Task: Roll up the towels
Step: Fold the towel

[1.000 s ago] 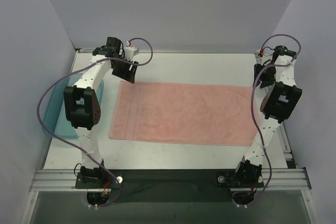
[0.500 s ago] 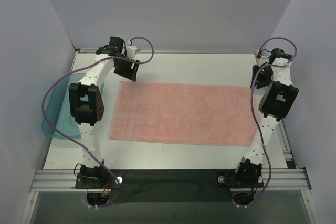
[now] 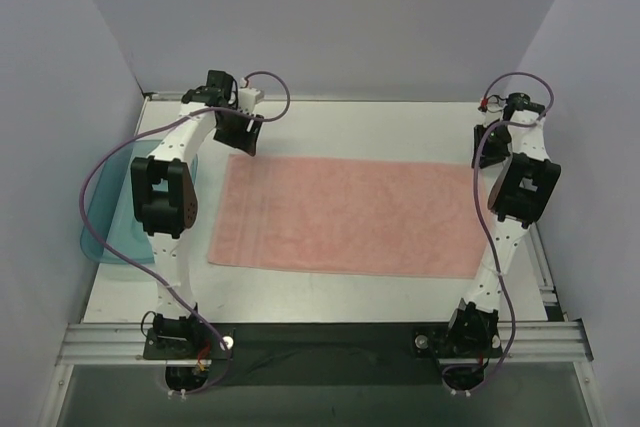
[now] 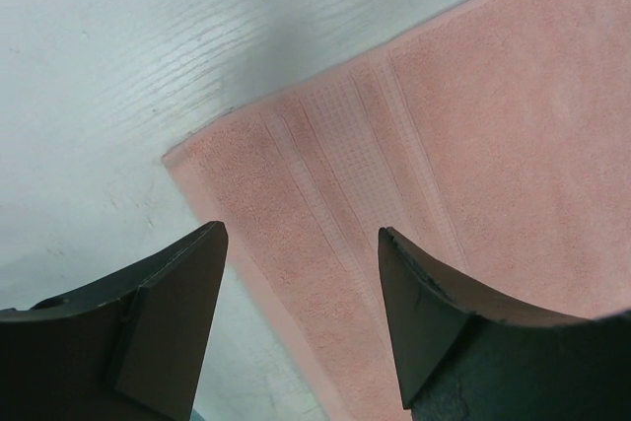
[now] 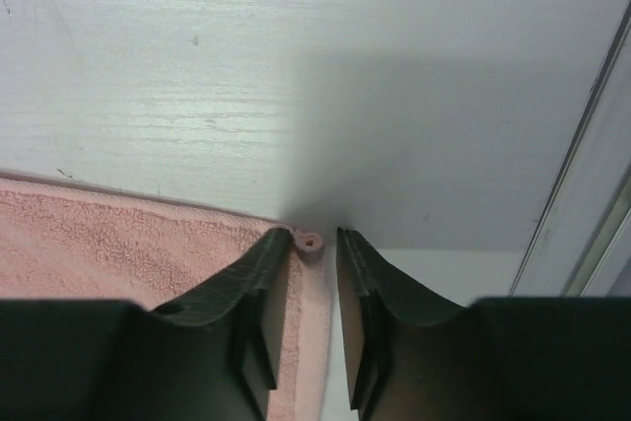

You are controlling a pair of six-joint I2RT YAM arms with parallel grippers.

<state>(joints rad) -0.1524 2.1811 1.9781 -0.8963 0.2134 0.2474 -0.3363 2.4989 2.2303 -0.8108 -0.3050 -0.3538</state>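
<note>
Salmon-pink towel [image 3: 345,215] lies flat, unrolled — fuzzy, woven bands near one end.

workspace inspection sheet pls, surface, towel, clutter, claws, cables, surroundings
surface: white table, faint wood grain, nothing spilled that shows
job's things: pink towel lies flat and unrolled, long side across the table, woven bands near its left end
clutter: teal tray at the table's left edge, partly behind the left arm
grippers: left claw open above the towel's far left corner; right claw at the far right corner, jaws narrow, corner between the tips, not clearly clamped
cables: purple cable loops off the left arm over the tray; another arcs above the right wrist
surroundings: plain pale walls on three sides, metal rail at the near edge
</note>
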